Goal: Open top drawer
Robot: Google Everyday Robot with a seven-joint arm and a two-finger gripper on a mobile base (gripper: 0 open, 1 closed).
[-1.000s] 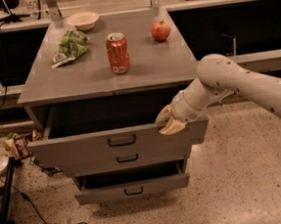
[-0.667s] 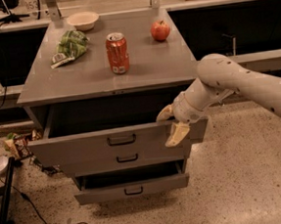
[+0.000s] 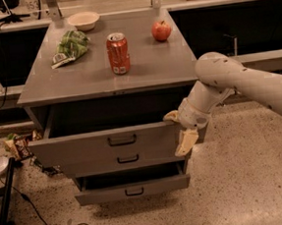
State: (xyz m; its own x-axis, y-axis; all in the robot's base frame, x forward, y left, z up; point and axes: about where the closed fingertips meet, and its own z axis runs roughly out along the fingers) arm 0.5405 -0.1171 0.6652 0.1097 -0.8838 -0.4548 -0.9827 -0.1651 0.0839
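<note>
The top drawer (image 3: 75,151) of the grey cabinet stands pulled out, its dark inside showing behind the front. Its small black bar handle (image 3: 122,140) is at the centre of the front. My gripper (image 3: 179,129) is at the right end of that front, well right of the handle. One finger (image 3: 172,115) rests over the drawer's upper edge. The other finger (image 3: 187,142) hangs down in front of the drawer's right corner. The fingers are spread apart and hold nothing. My white arm (image 3: 247,83) comes in from the right.
On the cabinet top (image 3: 152,69) stand a red can (image 3: 118,52), an apple (image 3: 161,30), a green bag (image 3: 71,44) and a white bowl (image 3: 83,20). The bottom drawer (image 3: 133,189) is also partly out. A snack bag (image 3: 15,145), cables and a black stand leg (image 3: 5,195) lie on the floor at left.
The lower finger has swung down and closer to the upper one, so the gripper has partly closed. The top drawer stays pulled out about as far as before.
</note>
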